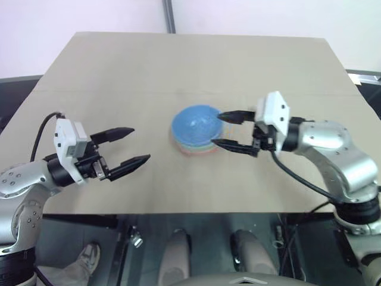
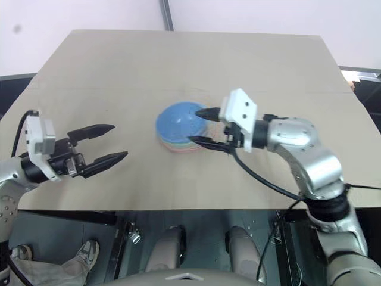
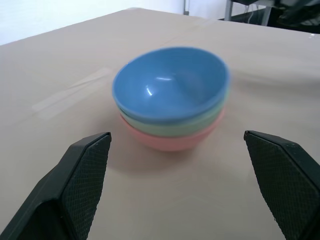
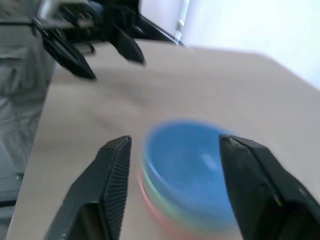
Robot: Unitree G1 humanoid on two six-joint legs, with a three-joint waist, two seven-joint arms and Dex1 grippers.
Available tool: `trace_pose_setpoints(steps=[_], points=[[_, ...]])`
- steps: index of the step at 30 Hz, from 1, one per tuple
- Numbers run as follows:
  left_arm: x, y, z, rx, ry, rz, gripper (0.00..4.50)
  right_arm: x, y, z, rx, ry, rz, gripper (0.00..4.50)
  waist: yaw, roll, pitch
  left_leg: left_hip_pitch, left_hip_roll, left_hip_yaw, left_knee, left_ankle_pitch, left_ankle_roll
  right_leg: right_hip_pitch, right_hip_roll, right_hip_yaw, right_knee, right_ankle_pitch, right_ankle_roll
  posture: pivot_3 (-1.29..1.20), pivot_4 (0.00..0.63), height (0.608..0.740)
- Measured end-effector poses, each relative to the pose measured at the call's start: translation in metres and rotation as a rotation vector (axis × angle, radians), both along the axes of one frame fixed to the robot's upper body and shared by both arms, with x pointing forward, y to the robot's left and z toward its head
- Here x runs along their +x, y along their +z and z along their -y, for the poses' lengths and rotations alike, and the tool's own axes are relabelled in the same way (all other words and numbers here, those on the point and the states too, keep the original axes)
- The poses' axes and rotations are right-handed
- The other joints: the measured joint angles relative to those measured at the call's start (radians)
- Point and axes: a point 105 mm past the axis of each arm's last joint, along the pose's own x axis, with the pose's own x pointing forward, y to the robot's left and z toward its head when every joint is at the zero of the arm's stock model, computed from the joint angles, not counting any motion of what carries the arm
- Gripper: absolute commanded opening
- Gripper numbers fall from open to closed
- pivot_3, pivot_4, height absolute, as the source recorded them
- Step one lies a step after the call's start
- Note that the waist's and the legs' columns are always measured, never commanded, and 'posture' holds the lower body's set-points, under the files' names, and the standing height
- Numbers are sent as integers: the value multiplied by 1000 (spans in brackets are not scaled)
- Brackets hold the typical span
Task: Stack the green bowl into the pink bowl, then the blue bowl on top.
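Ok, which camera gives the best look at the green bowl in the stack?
The left wrist view: the green bowl shows as a clear band between the blue bowl and the pink bowl. The head views show a thin edge; the right wrist view blurs it.

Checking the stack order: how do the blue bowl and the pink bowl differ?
The blue bowl sits on top with its inside showing; the pink bowl is at the bottom, on the table, with just a band of its wall visible. Both are upright, round and nested.
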Motion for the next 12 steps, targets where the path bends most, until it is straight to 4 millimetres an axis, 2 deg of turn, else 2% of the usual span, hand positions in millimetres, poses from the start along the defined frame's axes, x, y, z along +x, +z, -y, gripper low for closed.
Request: trace_pose_setpoints(steps=[2,5,8,12], points=[[-4,-5,-5,-9,18,-28,4500,-1,-16,27,-34,-110,-71,4376,1,0,0,0,0,0,0,0,0,0,0,0,0,0,0,0,150,740],[-9,-6,-9,-37,26,-55,4500,-8,-24,53,-51,-222,-116,4376,-3,0,0,1,0,1,0,0,0,0,0,1,0,0,0,0,150,740],[-9,-3,-12,-35,50,-42,4500,-16,-18,68,-70,-268,-107,4376,-4,0,0,2,0,1,0,0,0,0,0,2,0,0,1,0,150,740],[-9,-2,-16,-34,76,-37,4500,-19,-16,77,-82,-303,-114,4376,-3,0,0,3,0,2,0,0,0,1,0,2,0,0,1,0,150,740]])
